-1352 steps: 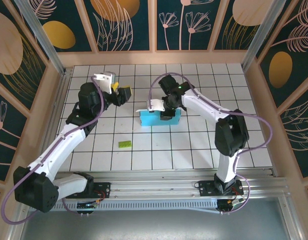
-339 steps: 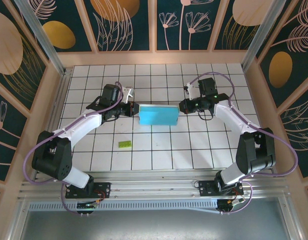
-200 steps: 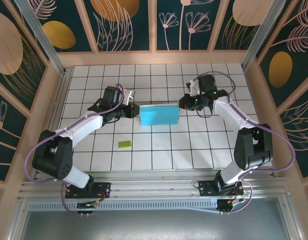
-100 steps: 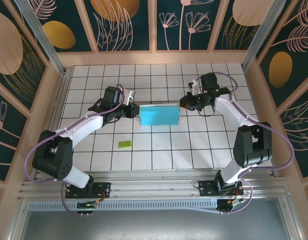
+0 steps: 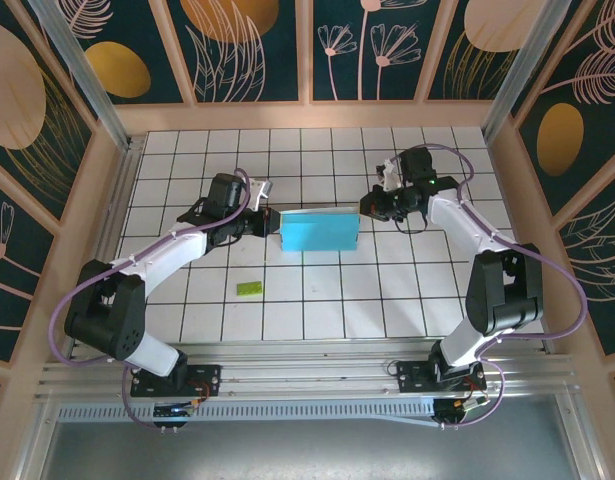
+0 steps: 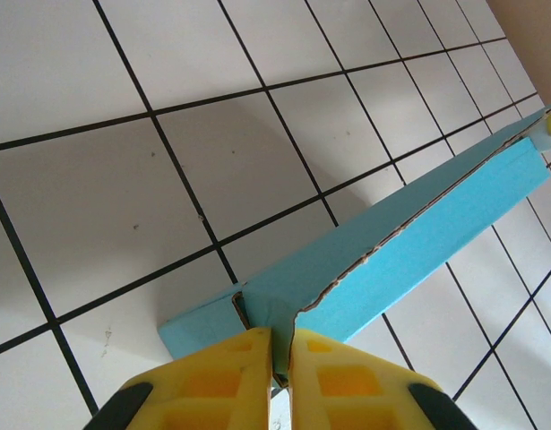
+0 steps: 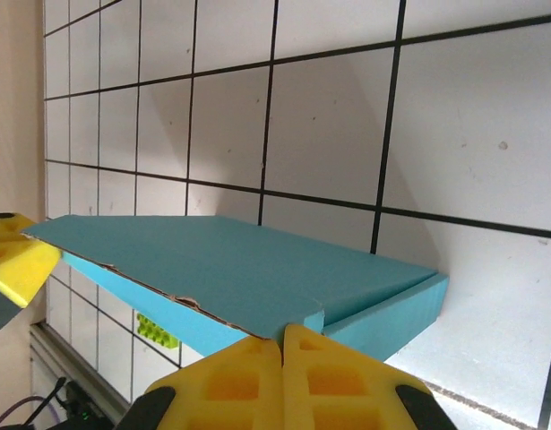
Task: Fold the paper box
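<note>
Tiles close to the arm bases lie free, except for a small green rectangular piece (image 5: 249, 288). Farther in, the shallow light blue paper box (image 5: 318, 230) rests flat near the middle of the white tiled table (image 5: 287, 150). The left gripper (image 5: 264, 222) pinches the thin card edge at the box's left end. The right gripper (image 5: 368, 207), fingers pressed together, sits at the right end edge. Beyond them the tiles are open up to the wooden wall (image 5: 307, 116).

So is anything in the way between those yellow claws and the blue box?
Nothing visible. The left gripper pinches the left end of the paper box, and the right gripper is shut right against its right end. No other object sits between them.
</note>
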You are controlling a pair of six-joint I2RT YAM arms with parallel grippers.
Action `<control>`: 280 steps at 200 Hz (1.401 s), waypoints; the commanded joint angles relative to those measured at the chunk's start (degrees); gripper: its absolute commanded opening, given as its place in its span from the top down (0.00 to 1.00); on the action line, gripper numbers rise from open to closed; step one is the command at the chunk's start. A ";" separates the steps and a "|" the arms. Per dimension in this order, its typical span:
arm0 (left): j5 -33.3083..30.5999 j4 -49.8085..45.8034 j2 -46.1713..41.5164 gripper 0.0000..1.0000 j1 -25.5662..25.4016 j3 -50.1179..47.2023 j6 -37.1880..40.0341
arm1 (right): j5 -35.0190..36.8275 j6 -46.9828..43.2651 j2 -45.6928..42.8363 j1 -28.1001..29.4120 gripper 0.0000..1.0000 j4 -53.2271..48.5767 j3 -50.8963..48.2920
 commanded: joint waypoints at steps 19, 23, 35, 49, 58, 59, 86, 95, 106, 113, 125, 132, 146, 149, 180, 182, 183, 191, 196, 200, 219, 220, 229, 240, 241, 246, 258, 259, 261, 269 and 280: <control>-0.78 -2.99 0.20 0.82 -0.53 -1.24 -1.65 | 8.52 -1.06 0.46 2.78 0.97 -3.51 -4.64; -0.82 -2.90 0.04 0.81 -0.58 -1.33 -1.75 | 8.53 -1.03 0.34 2.89 0.97 -3.46 -4.94; -1.27 -2.96 -0.48 0.81 -0.53 -1.34 -1.94 | 8.75 -0.69 -0.10 3.05 0.97 -3.44 -5.58; -1.70 -3.14 -1.19 0.80 -0.56 -1.34 -2.14 | 9.06 -0.56 -0.80 3.16 0.97 -3.83 -6.15; -1.81 -3.06 -1.71 0.77 -0.53 -1.33 -2.39 | 9.22 -0.44 -1.45 3.16 0.97 -3.92 -6.62; -1.80 -3.05 -1.72 0.77 -0.53 -1.38 -2.45 | 9.23 -0.42 -1.53 3.17 0.97 -3.91 -6.61; -1.10 -1.72 -3.82 0.72 -0.53 -2.20 -3.42 | 8.91 -0.03 -3.31 3.79 0.90 -3.44 -7.96; -0.94 -1.20 -4.56 0.71 -0.54 -2.56 -3.74 | 8.71 -0.47 -3.81 4.22 0.88 -3.33 -8.05; -0.91 -0.58 -5.42 0.67 -0.53 -2.88 -4.12 | 9.12 -0.35 -4.39 4.71 0.87 -3.06 -8.19; -0.91 -0.30 -5.99 0.64 -0.53 -3.08 -4.33 | 9.07 -0.49 -4.53 4.96 0.86 -3.08 -8.01; -0.89 0.46 -7.00 0.58 -0.53 -3.52 -4.84 | 9.13 -0.50 -4.94 5.32 0.85 -3.12 -7.60; -0.92 0.85 -7.55 0.57 -0.53 -3.78 -5.04 | 9.22 -0.50 -5.11 5.36 0.84 -3.01 -7.31; -1.29 1.46 -8.47 0.56 -0.56 -4.09 -5.69 | 9.78 -0.33 -5.37 5.37 0.81 -2.93 -6.74; -1.50 1.63 -8.65 0.56 -0.55 -4.20 -5.98 | 9.91 -0.33 -5.43 5.36 0.81 -2.89 -6.59; -6.57 3.45 -10.69 0.53 -0.53 -5.03 -10.20 | 10.51 -0.07 -6.12 5.35 0.73 -3.46 -4.87; -6.94 3.63 -10.83 0.54 -0.53 -5.08 -10.82 | 10.55 -0.04 -6.25 5.35 0.73 -3.47 -4.81; -7.22 3.72 -10.90 0.54 -0.53 -5.10 -11.10 | 10.60 -0.05 -6.26 5.32 0.72 -3.47 -4.74; -9.31 4.54 -11.41 0.52 -0.56 -5.59 -13.60 | 10.73 0.02 -6.76 5.31 0.71 -3.41 -4.46; -10.81 5.10 -11.64 0.52 -0.54 -5.94 -15.80 | 10.59 0.03 -7.14 5.33 0.69 -3.30 -4.35; -12.20 5.35 -11.92 0.52 -0.51 -6.26 -17.82 | 10.44 0.02 -7.43 5.30 0.68 -3.22 -4.36; -15.02 8.71 -13.12 0.52 -0.54 -8.53 -26.02 | 9.49 0.58 -9.05 5.03 0.65 -2.29 -4.03; -14.99 8.98 -13.15 0.52 -0.54 -8.72 -26.35 | 9.45 0.61 -9.11 4.99 0.65 -2.22 -4.05; -14.68 11.45 -13.41 0.51 -0.54 -9.97 -29.08 | 8.88 0.82 -9.78 4.94 0.65 -1.73 -3.97; -13.99 14.05 -13.20 0.51 -0.54 -10.93 -31.06 | 8.67 0.82 -10.09 4.79 0.65 -1.11 -3.96; -13.82 14.29 -13.14 0.51 -0.54 -10.92 -31.06 | 8.69 0.82 -10.11 4.82 0.65 -1.06 -3.88; -12.76 15.37 -12.87 0.52 -0.53 -10.94 -30.75 | 8.92 0.82 -10.06 4.81 0.65 -1.01 -3.81; -9.11 16.88 -11.56 0.52 -0.53 -10.05 -28.26 | 9.07 0.58 -9.87 4.83 0.67 -0.71 -3.71; -8.79 16.93 -11.40 0.52 -0.53 -9.91 -27.99 | 9.07 0.57 -9.83 4.80 0.67 -0.68 -3.71; -8.15 16.91 -11.28 0.52 -0.53 -9.64 -27.42 | 9.02 0.56 -9.73 4.78 0.67 -0.70 -3.62; -5.83 15.89 -10.16 0.53 -0.53 -8.02 -24.48 | 9.15 0.55 -9.54 4.76 0.67 -0.77 -3.38; -3.83 12.53 -9.06 0.53 -0.62 -5.46 -18.56 | 9.23 0.49 -9.43 4.76 0.67 -0.85 -2.80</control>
